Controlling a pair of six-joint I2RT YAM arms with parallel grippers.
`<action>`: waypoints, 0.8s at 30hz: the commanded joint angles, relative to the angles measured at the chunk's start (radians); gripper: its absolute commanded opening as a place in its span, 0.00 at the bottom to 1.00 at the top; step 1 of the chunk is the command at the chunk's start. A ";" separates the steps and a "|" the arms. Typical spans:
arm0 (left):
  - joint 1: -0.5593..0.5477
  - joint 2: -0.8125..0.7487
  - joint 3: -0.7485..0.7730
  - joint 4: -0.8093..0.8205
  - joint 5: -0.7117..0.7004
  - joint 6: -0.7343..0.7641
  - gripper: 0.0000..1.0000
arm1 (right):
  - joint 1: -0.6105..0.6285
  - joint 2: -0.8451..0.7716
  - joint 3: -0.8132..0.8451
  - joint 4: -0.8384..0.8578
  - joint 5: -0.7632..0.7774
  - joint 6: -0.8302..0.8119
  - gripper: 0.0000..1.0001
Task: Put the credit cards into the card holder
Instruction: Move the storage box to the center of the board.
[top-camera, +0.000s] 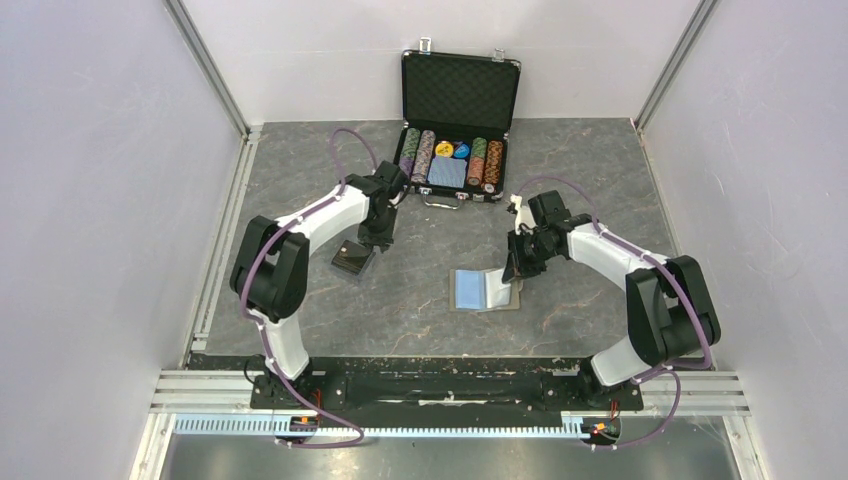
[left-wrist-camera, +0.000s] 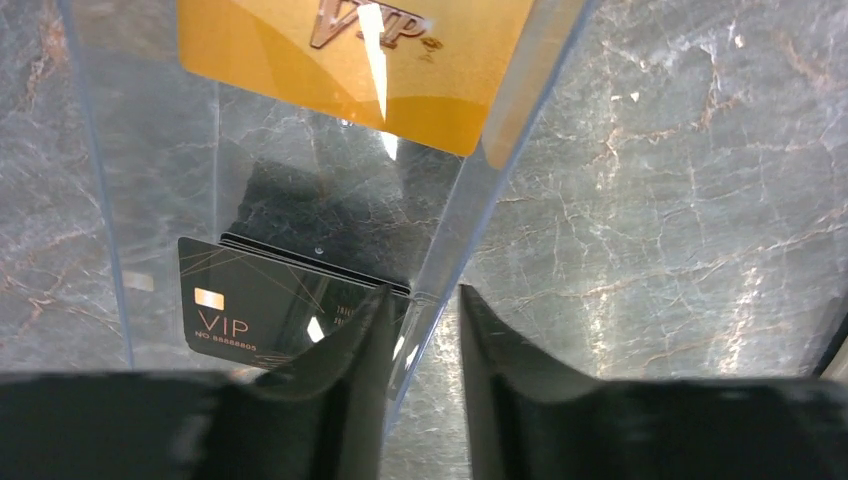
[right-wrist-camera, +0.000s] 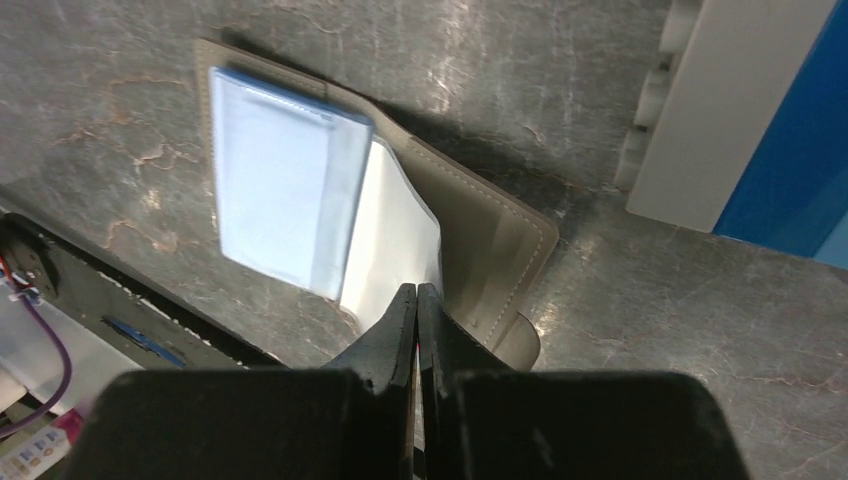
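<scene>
The card holder (top-camera: 485, 290) lies open on the table, blue lining up. In the right wrist view its khaki cover (right-wrist-camera: 490, 240) and a clear sleeve (right-wrist-camera: 395, 230) sit just beyond my right gripper (right-wrist-camera: 417, 292), which is shut at the holder's right edge (top-camera: 512, 268). The credit cards lie in a clear plastic box (top-camera: 353, 262): an orange VIP card (left-wrist-camera: 340, 60) and a stack of black VIP cards (left-wrist-camera: 260, 310). My left gripper (left-wrist-camera: 420, 300) hangs over that box (top-camera: 375, 242), jaws apart and straddling the box's clear side wall (left-wrist-camera: 500, 120).
An open black poker chip case (top-camera: 455, 150) with chips and a blue deck stands at the back centre. Grey walls close in left and right. The arms' black base rail (top-camera: 450, 385) runs along the near edge.
</scene>
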 joint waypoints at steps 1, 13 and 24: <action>-0.023 -0.008 -0.005 0.040 0.034 0.098 0.27 | -0.001 -0.043 0.051 0.002 -0.051 0.019 0.00; -0.247 -0.129 -0.119 0.079 0.034 0.209 0.06 | -0.001 -0.059 0.082 0.073 -0.128 0.075 0.00; -0.330 -0.402 -0.272 0.096 0.042 0.125 0.65 | 0.038 0.048 0.168 0.188 -0.211 0.130 0.10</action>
